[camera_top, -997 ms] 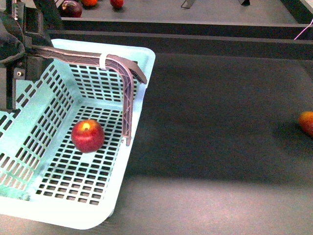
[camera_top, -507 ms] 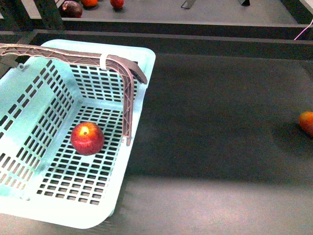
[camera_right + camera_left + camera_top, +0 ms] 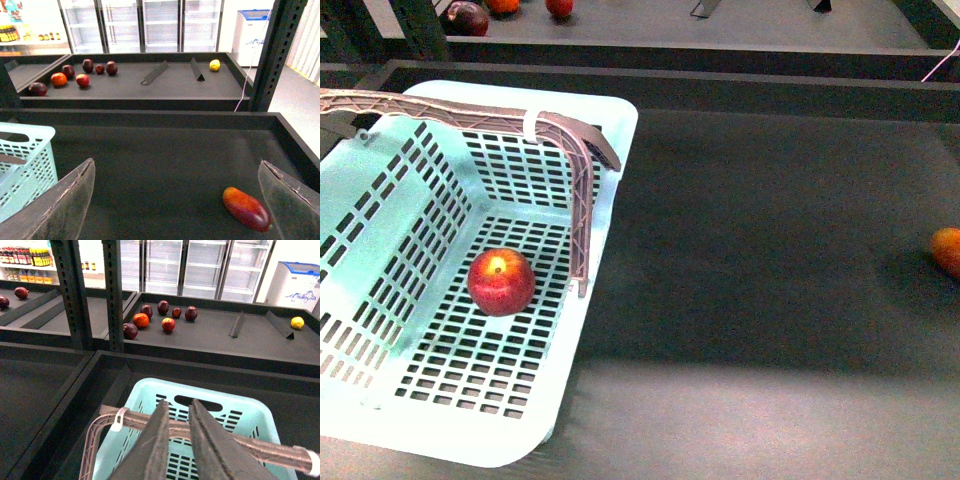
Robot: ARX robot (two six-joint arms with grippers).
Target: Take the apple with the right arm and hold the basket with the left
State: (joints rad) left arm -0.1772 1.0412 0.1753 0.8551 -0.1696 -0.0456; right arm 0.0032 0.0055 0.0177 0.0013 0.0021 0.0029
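Observation:
The red apple [image 3: 501, 281] lies on the floor of the mint basket [image 3: 610, 190] at the left of the front view. The grey-brown handle [image 3: 460, 115] with its white zip tie [image 3: 532, 123] arches over it. Neither arm shows in the front view. In the left wrist view my left gripper [image 3: 178, 402] is shut, its dark fingers [image 3: 152, 445] just above the handle [image 3: 260, 447] and the basket [image 3: 240, 412]. My right gripper [image 3: 176, 162] is open and empty over the dark tray floor, with the basket's corner [image 3: 30, 160] beside it. The apple is hidden in both wrist views.
An orange-red oval fruit [image 3: 948, 250] lies at the tray's right edge and shows between the right fingers [image 3: 247, 208]. Several dark and red fruits [image 3: 150, 320] sit on the shelf behind. A raised tray wall [image 3: 770, 90] runs along the back.
The left arm, seen at the handle's left end a second ago, has left the front view. The apple has shifted slightly right. The basket stays put.

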